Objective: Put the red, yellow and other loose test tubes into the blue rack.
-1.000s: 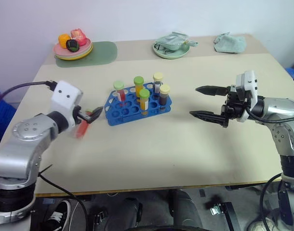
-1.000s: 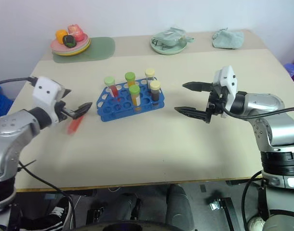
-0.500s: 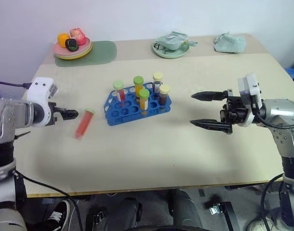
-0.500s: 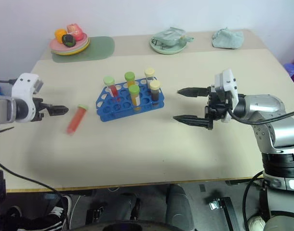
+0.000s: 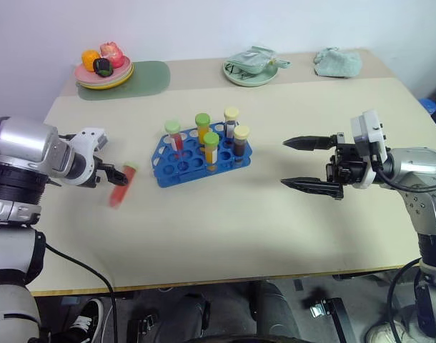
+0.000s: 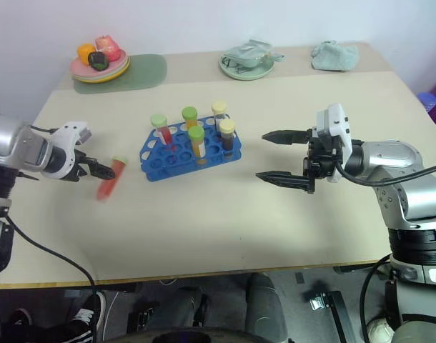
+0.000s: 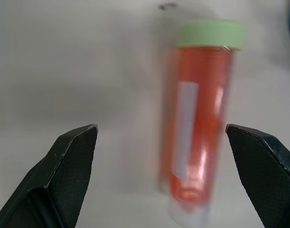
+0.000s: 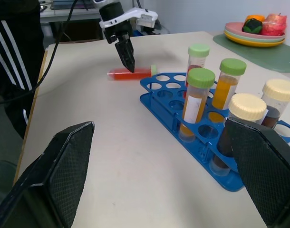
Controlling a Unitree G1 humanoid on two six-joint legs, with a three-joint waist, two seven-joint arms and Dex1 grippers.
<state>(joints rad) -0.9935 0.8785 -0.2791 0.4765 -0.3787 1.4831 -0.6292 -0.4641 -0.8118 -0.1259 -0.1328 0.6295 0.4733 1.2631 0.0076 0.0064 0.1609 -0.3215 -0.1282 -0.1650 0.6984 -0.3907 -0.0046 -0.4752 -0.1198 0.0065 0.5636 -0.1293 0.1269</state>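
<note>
A loose test tube (image 5: 121, 187) with red liquid, a green cap and a white label lies flat on the beige table, left of the blue rack (image 5: 176, 166). Several capped tubes stand upright in the rack: red, yellow-orange and dark ones. My left gripper (image 5: 118, 175) points steeply down over the lying tube, open. In the left wrist view the tube (image 7: 198, 133) lies between the spread fingers (image 7: 71, 164), nearer the other finger. My right gripper (image 5: 304, 164) hovers open and level to the right of the rack, nothing between its fingers. The right wrist view shows the rack (image 8: 160, 107) and the lying tube (image 8: 128, 73).
A pink plate of toy fruit (image 5: 103, 70) on a green mat sits at the back left. A green plate with crumpled wrapping (image 5: 251, 68) is at the back centre and a crumpled cloth (image 5: 338, 62) at the back right. A person's striped trouser leg (image 8: 16, 61) stands beside the table.
My left arm has swung round and its wrist has tipped downward, bringing the open gripper back over the lying red tube. The tube has stayed put and my right gripper has shifted slightly.
</note>
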